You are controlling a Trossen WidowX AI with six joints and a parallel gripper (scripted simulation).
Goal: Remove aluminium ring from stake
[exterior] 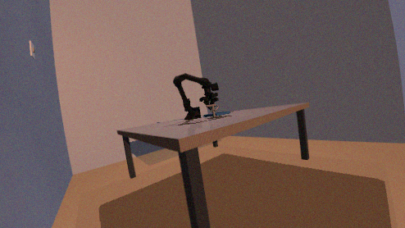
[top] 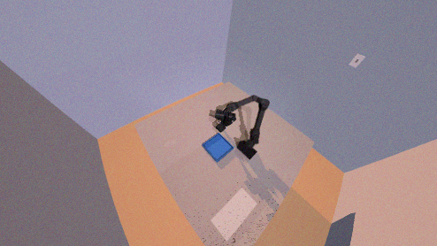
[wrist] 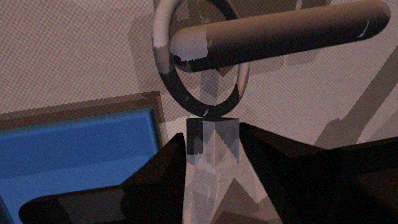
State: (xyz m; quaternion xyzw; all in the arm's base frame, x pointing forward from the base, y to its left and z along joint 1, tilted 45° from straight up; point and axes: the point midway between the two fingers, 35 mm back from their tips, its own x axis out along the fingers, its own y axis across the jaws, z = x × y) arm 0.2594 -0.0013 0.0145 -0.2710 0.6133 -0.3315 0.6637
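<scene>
My gripper (top: 217, 122) (exterior: 211, 102) (wrist: 210, 133) is shut on the ring's tab (wrist: 215, 142), which shows pale between the dark fingers. The aluminium ring (wrist: 165, 75) (exterior: 216, 107) stands upright beyond the fingertips, raised off the table. The stake's thick cross-bar (wrist: 295, 35) passes in front of the ring's right side, and its rounded left end shows within the ring's outline. Whether the bar goes through the ring I cannot tell. The steel stake (exterior: 213, 113) stands below the gripper; its post is mostly hidden in the wrist view. The blue tray (top: 217, 148) (exterior: 224, 112) (wrist: 75, 150) is empty.
The tray lies close beside the stake, left of the fingers in the wrist view. The arm's base (top: 247, 150) (exterior: 192, 113) stands on the table (top: 177, 164) (exterior: 164, 131) near the tray. A pale rectangle (top: 233, 214) shows farther along.
</scene>
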